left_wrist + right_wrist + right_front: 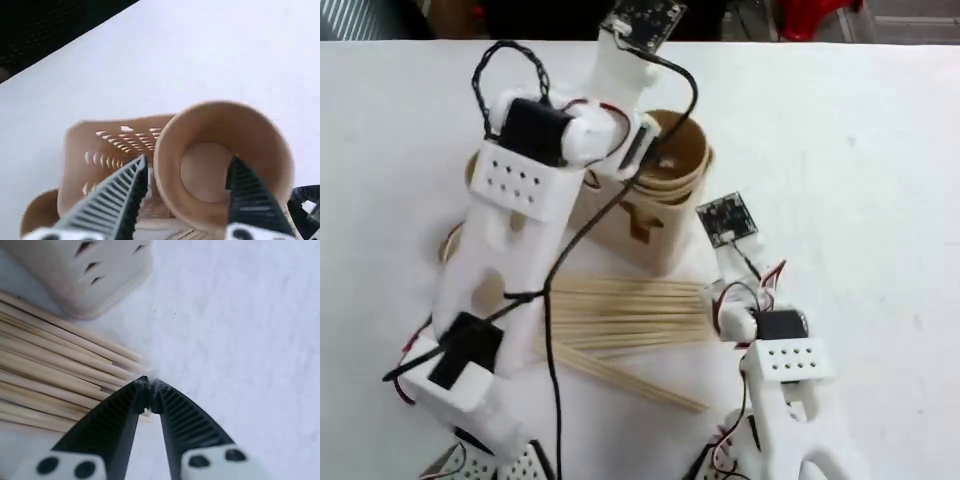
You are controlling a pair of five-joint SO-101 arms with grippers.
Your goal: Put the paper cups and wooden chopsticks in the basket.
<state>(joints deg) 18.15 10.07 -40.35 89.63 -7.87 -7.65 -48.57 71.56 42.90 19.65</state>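
A tan paper cup (220, 165) stands mouth up in the beige slotted basket (100, 145), seen near the table's middle as cup (672, 160) and basket (645, 240). My left gripper (189, 162) is open over the cup's rim, one finger inside the cup and the other outside its wall; from above the left gripper (642, 150) is at the rim. Another cup (35, 217) lies beside the basket. Wooden chopsticks (620, 310) lie in a bundle in front of the basket. My right gripper (149, 384) is shut, its tips at the ends of the chopsticks (50, 375), by the basket (85, 275).
Two chopsticks lie apart, slanting toward the front. The left arm's body covers the table left of the basket. The right arm's base (790, 400) stands at the front right. Bare white table stretches to the right and the back.
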